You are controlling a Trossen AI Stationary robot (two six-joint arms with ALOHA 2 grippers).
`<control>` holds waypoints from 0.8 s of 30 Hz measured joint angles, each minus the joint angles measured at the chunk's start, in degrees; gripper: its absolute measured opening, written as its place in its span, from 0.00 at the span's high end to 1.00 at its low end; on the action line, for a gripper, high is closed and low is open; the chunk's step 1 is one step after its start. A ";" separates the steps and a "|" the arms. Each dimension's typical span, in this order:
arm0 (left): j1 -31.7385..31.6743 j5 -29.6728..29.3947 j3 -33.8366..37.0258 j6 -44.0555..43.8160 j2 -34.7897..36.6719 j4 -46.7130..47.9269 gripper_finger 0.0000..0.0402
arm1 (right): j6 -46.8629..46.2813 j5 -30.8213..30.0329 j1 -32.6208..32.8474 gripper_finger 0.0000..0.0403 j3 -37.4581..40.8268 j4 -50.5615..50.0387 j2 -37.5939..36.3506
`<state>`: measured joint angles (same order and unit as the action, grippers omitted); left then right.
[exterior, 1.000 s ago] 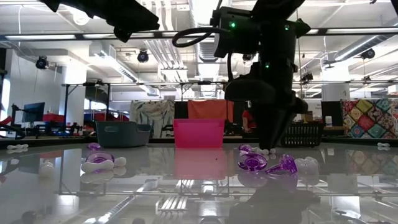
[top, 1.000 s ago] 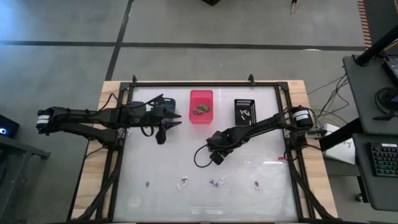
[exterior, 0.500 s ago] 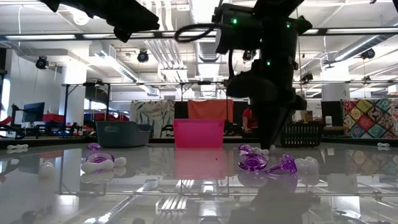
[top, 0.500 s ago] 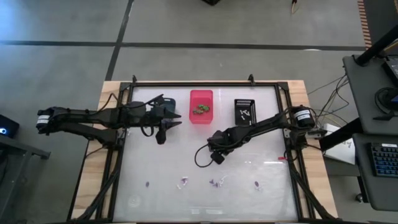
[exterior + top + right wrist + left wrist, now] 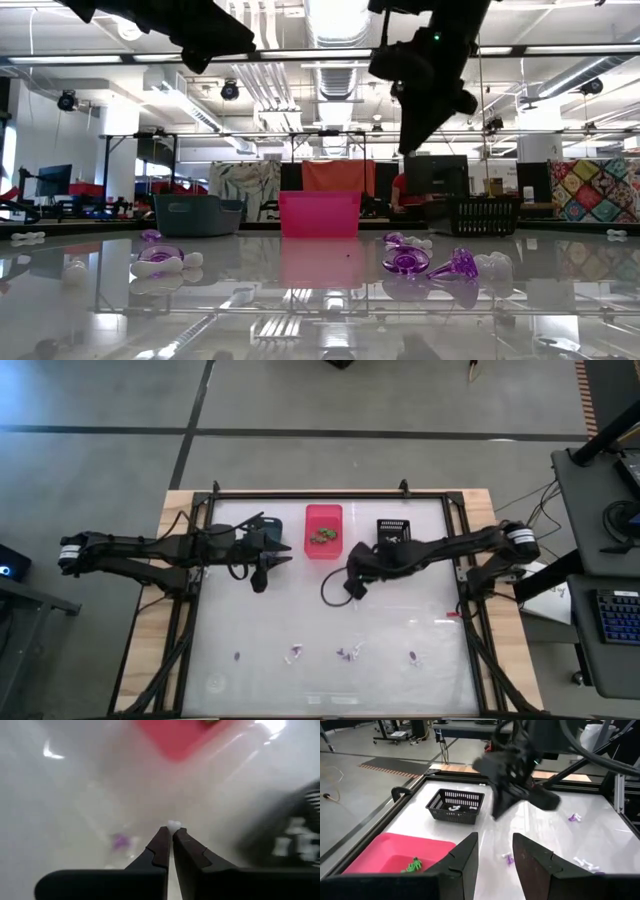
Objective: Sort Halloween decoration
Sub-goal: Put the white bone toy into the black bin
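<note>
My right gripper [image 5: 354, 589] hangs above the table's middle, between the pink bin [image 5: 323, 531] and the black basket [image 5: 392, 537], shut on a tiny white trinket [image 5: 173, 825]. My left gripper [image 5: 495, 851] is open and waits high over the blue-grey bin [image 5: 272, 528] at the far left. Loose purple and white trinkets lie on the table near its front edge: a purple one [image 5: 237, 657], a white one [image 5: 295, 654], a purple one [image 5: 342, 654] and another purple one [image 5: 413, 657]. Green trinkets [image 5: 322, 537] lie in the pink bin, white ones [image 5: 454, 808] in the black basket. My right gripper pinches the white trinket between its two fingers, only at their free ends [image 5: 167, 834]. The fingers slant down from the table's right side. The trinket is lifted clear of the table; only a small bit of it [image 5: 174, 824] shows past the tips.
The three bins stand in a row along the far edge. A dark frame [image 5: 300, 494] borders the glossy white tabletop. A purple and white trinket lies between the bins and the row of loose trinkets near the front.
My right gripper has risen well clear of the table and gone toward the far edge and slightly to the right, toward the black basket, tipping less steeply downward. The loose trinkets near the front have stayed where they were.
</note>
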<state>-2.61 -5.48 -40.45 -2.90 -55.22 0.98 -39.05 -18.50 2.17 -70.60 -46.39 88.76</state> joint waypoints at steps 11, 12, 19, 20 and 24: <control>0.01 0.07 0.00 -2.25 0.00 0.22 0.74 | 2.52 -6.21 -12.59 0.98 2.75 -7.93 -2.81; 0.06 0.08 0.00 -2.38 0.00 0.28 0.74 | 2.70 -6.22 -13.57 0.98 3.49 -7.88 -2.73; 0.66 0.22 0.13 -3.65 0.00 0.43 0.74 | 3.08 -6.22 -18.57 0.98 8.59 -6.03 -2.46; 0.86 0.22 0.19 -3.68 0.00 0.39 0.74 | 3.08 -6.19 -18.95 0.97 9.21 -5.66 -2.46; 1.82 0.22 0.46 -4.23 0.00 0.29 0.74 | 3.10 -6.17 -19.75 0.93 10.50 -4.45 -2.46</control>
<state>-0.80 -5.26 -39.99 -7.14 -55.22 1.28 -35.94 -24.67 -17.58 -60.10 -50.84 86.30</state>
